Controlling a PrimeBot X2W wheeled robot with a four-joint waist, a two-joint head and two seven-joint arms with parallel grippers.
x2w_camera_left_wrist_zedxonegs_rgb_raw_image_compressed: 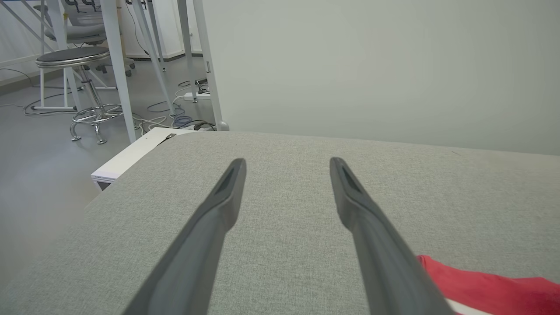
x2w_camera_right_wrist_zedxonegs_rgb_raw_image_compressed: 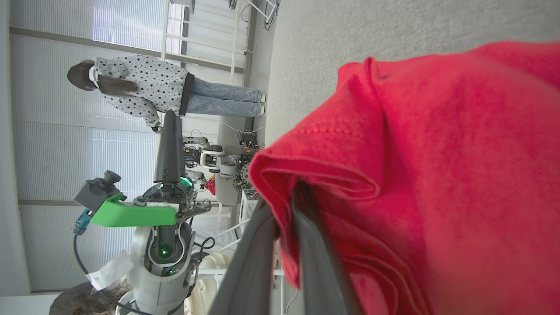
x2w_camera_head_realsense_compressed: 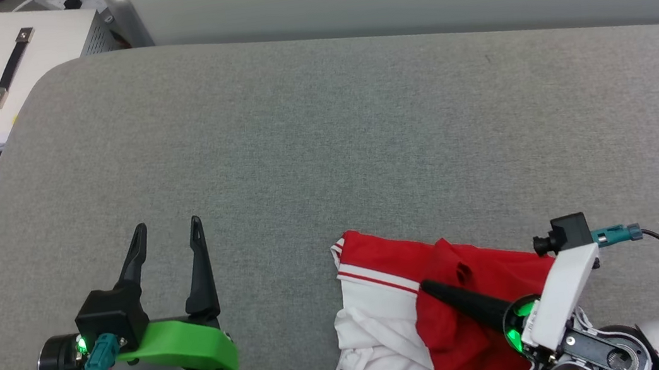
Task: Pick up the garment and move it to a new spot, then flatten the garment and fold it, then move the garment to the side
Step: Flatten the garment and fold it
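Observation:
The garment (x2w_camera_head_realsense_compressed: 386,324), red with white sleeves and red-white striped trim, lies bunched on the grey table near its front edge, right of centre. My right gripper (x2w_camera_head_realsense_compressed: 429,288) is shut on a raised red fold of it. In the right wrist view the two fingers (x2w_camera_right_wrist_zedxonegs_rgb_raw_image_compressed: 267,245) press together, and the garment (x2w_camera_right_wrist_zedxonegs_rgb_raw_image_compressed: 415,175) wraps over their tips. My left gripper (x2w_camera_head_realsense_compressed: 168,226) stands open over bare cloth surface to the left of the garment, with nothing between its fingers. The left wrist view shows the left gripper (x2w_camera_left_wrist_zedxonegs_rgb_raw_image_compressed: 287,162) spread wide, and a red edge of the garment (x2w_camera_left_wrist_zedxonegs_rgb_raw_image_compressed: 481,284) at lower right.
The grey padded table (x2w_camera_head_realsense_compressed: 323,135) stretches back to a pale wall. A white box with a black handle (x2w_camera_head_realsense_compressed: 2,69) sits on the floor past the table's far left corner. A stool (x2w_camera_left_wrist_zedxonegs_rgb_raw_image_compressed: 72,57) and cables stand beyond it. A person (x2w_camera_right_wrist_zedxonegs_rgb_raw_image_compressed: 144,83) stands in the background.

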